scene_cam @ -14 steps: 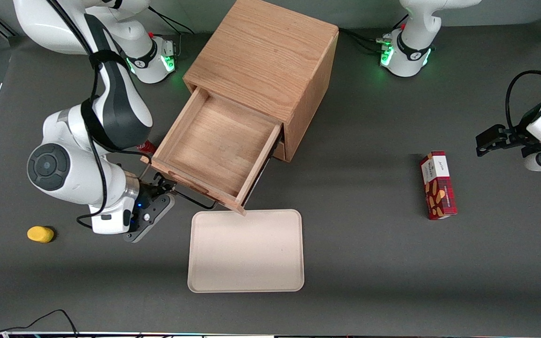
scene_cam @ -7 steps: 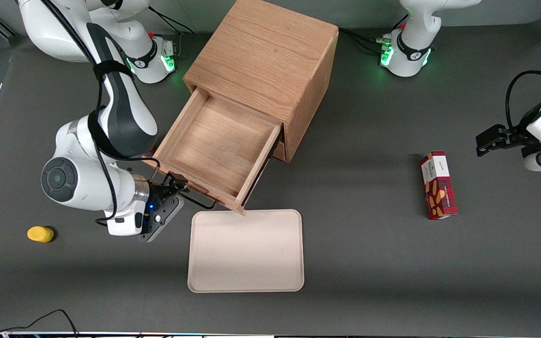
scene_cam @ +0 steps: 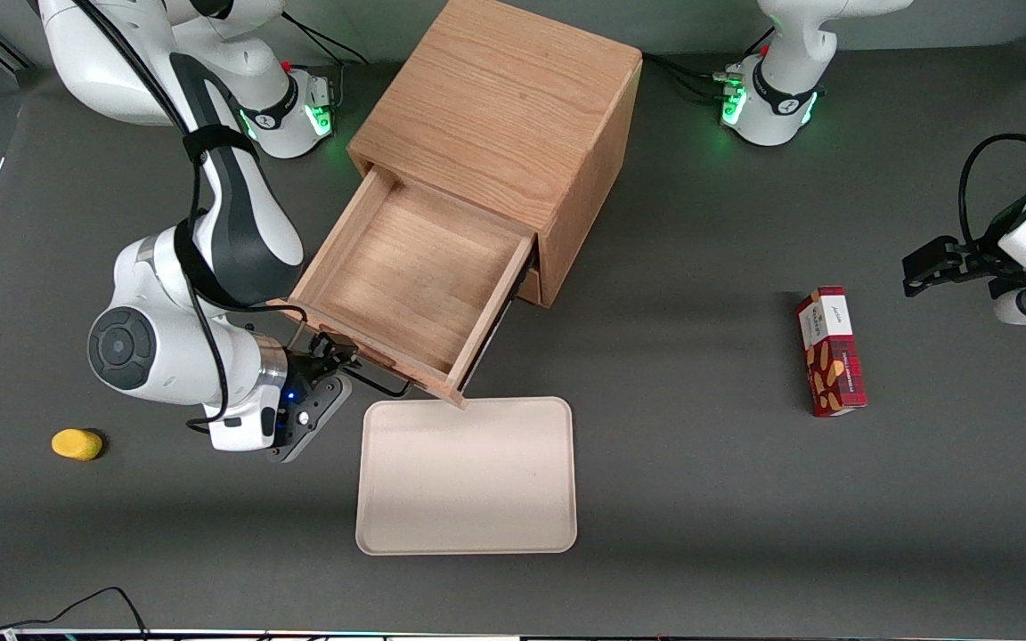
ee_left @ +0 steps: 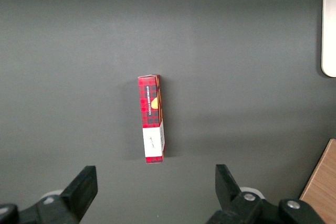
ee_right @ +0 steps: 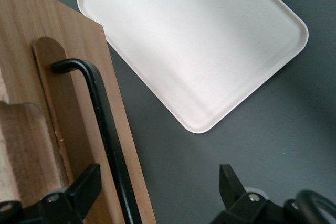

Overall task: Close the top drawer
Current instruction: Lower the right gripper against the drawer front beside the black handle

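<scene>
The top drawer (scene_cam: 415, 276) stands pulled far out of the wooden cabinet (scene_cam: 495, 107), and its oak inside is bare. A thin black wire handle (scene_cam: 381, 384) runs along the drawer's front panel (ee_right: 63, 77). My right gripper (scene_cam: 335, 353) is open at the front of the drawer, at the handle's end toward the working arm. In the right wrist view the gripper (ee_right: 157, 182) straddles the black handle (ee_right: 100, 114), which runs close to one finger. The fingers are wide apart and hold nothing.
A cream tray (scene_cam: 467, 476) lies on the table just in front of the open drawer, nearer the front camera. A small yellow object (scene_cam: 77, 443) sits toward the working arm's end. A red snack box (scene_cam: 829, 361) lies toward the parked arm's end.
The right arm has shifted along the drawer front, bringing the gripper onto the handle's end. The drawer itself has not visibly moved.
</scene>
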Motion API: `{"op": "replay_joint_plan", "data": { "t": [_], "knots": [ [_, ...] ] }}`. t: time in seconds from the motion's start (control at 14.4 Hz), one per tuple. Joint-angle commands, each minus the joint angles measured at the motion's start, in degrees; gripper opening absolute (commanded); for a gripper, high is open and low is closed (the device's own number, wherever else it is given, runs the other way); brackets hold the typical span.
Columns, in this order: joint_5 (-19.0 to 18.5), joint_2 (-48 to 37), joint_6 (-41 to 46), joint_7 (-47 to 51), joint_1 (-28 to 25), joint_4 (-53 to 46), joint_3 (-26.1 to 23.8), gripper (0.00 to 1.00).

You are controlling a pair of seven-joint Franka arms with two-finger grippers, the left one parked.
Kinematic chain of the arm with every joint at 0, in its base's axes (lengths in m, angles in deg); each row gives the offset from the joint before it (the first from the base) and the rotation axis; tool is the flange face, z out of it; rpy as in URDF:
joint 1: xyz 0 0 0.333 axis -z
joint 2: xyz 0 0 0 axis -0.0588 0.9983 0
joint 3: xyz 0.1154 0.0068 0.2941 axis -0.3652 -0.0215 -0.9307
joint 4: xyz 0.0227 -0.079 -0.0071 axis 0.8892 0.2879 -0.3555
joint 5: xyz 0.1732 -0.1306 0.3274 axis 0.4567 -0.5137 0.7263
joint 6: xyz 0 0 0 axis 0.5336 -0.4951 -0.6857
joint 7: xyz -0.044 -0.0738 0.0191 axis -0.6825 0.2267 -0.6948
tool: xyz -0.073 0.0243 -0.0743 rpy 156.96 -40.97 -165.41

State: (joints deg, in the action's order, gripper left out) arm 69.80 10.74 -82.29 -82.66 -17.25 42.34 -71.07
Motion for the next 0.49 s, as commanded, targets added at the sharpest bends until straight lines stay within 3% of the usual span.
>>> {"op": "replay_joint_plan", "data": {
  "t": [0.0, 0.42],
  "knots": [
    [1.7, 0.1, -0.9, -2.3, 0.3, 0.8, 0.2, 1.0],
    [2.1, 0.8, -1.4, -2.6, 0.7, 1.2, 0.1, 1.0]
  ]
}}
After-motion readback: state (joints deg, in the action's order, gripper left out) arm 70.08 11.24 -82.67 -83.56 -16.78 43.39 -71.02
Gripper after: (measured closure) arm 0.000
